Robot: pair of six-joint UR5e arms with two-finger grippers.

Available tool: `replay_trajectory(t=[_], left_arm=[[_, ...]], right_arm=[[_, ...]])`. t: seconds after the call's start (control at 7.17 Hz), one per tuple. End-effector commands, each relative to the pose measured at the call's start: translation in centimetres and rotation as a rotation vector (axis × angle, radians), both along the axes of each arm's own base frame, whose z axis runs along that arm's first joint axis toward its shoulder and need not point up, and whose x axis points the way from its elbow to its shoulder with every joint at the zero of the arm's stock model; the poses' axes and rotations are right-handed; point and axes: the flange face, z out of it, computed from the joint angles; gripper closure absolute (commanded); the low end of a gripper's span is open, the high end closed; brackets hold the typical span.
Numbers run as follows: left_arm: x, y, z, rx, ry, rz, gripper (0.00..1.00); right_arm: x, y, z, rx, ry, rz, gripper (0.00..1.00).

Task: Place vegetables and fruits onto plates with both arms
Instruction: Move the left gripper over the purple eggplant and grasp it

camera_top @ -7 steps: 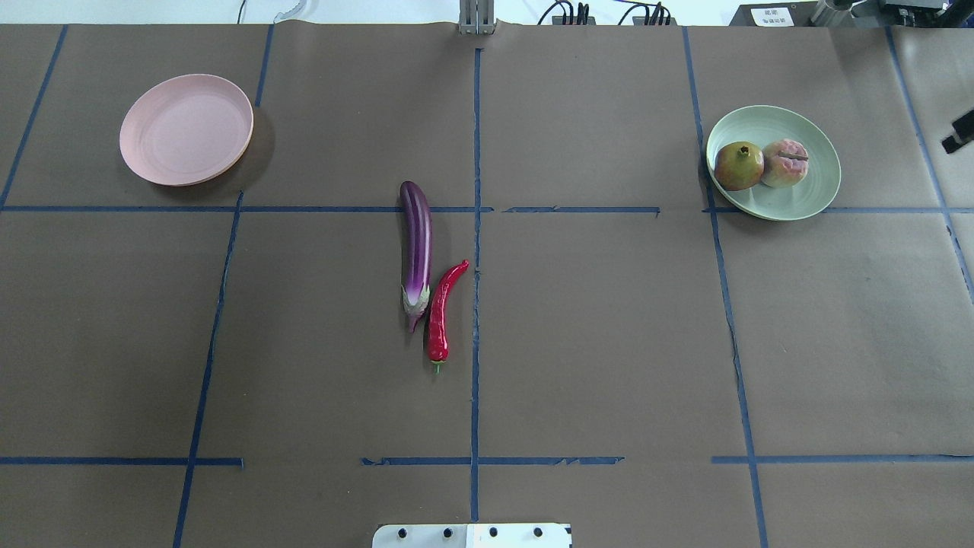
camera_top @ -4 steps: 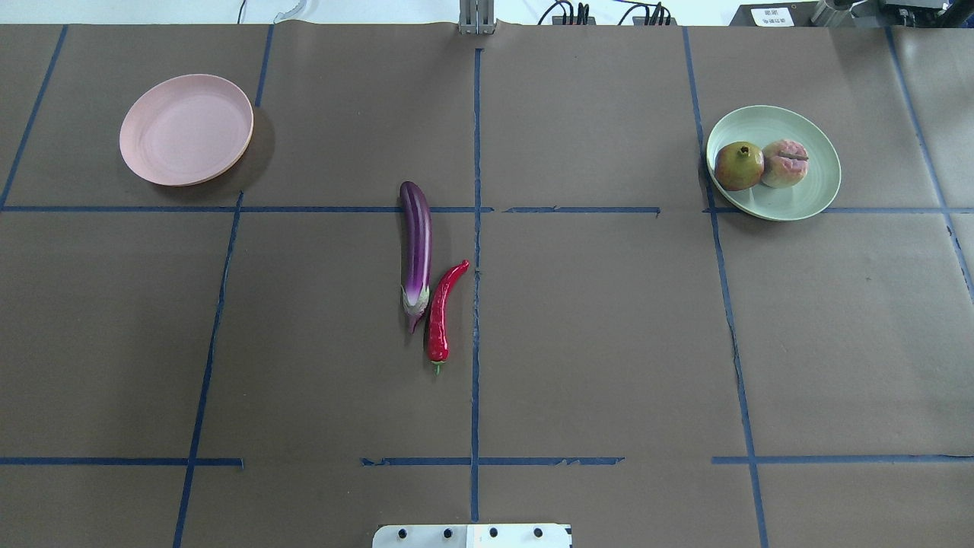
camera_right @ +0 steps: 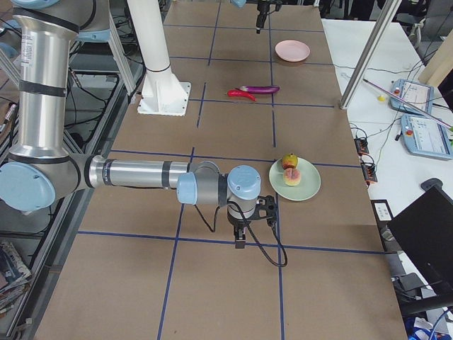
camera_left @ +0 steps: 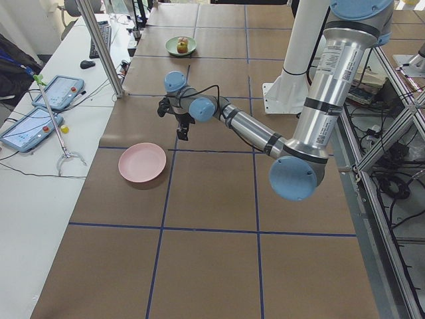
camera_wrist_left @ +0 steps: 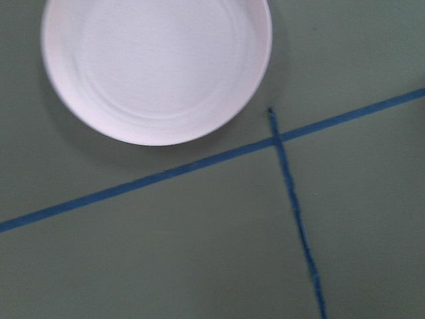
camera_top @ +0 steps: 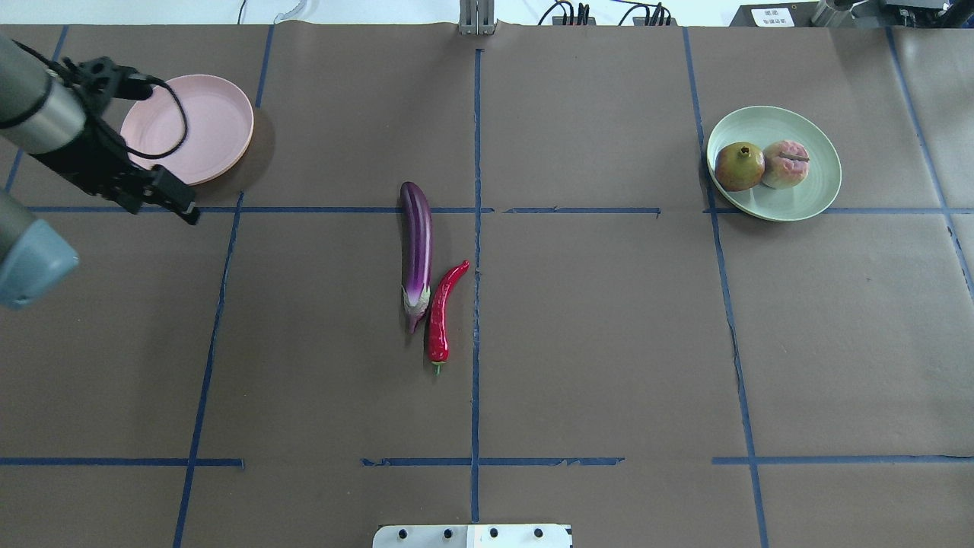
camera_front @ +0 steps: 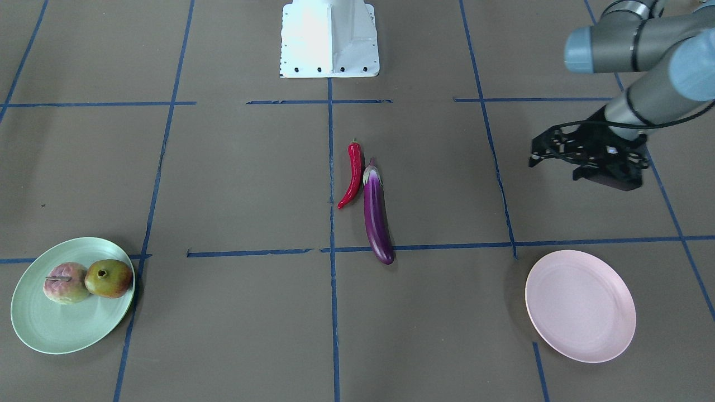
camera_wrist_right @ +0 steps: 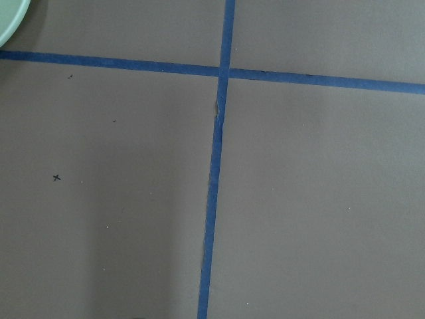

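Observation:
The purple eggplant and the red chili lie side by side at the table's middle, also in the front view as the eggplant and the chili. The yellow-green and red fruit and the pink-green fruit sit on the mint plate at the far right. The pink plate is bare at the far left. My left gripper points down just near-side of the pink plate; it is open. My right gripper shows only in the right side view, near the mint plate.
The white robot base stands at the near edge's middle. Blue tape lines cross the brown paper. A metal post stands at the far edge. The left wrist view shows the pink plate below it.
The right gripper tip left the overhead view's right edge. The left arm has come in from the left and now hangs beside the pink plate. The food has not moved.

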Motion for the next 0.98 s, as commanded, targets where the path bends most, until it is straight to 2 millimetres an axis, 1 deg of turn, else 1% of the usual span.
replay_trajectory(t=[0.0, 0.14, 0.28, 0.42, 0.7, 0.84], left_arm=[[15.2, 3.6, -7.3, -0.092, -0.069, -0.141, 0.0], [20.0, 3.0, -10.4, -0.131, -0.082, -0.214, 0.0], [24.1, 2.8, -12.4, -0.153, -0.102, -0.247, 0.0], [26.0, 2.4, -13.0, -0.121, -0.111, -0.274, 0.0], [27.8, 1.2, -12.3, -0.135, -0.056, -0.317, 0.14], [28.4, 0.8, -12.4, -0.138, -0.062, -0.317, 0.18]], right_arm=[[0.0, 0.0, 0.0, 0.0, 0.0, 0.0, 0.0], [0.0, 0.0, 0.0, 0.0, 0.0, 0.0, 0.0], [0.0, 0.0, 0.0, 0.001, 0.0, 0.0, 0.0], [0.0, 0.0, 0.0, 0.0, 0.0, 0.0, 0.0], [0.0, 0.2, 0.2, -0.005, 0.0, -0.001, 0.0], [0.0, 0.3, 0.3, -0.006, 0.0, -0.001, 0.0]])
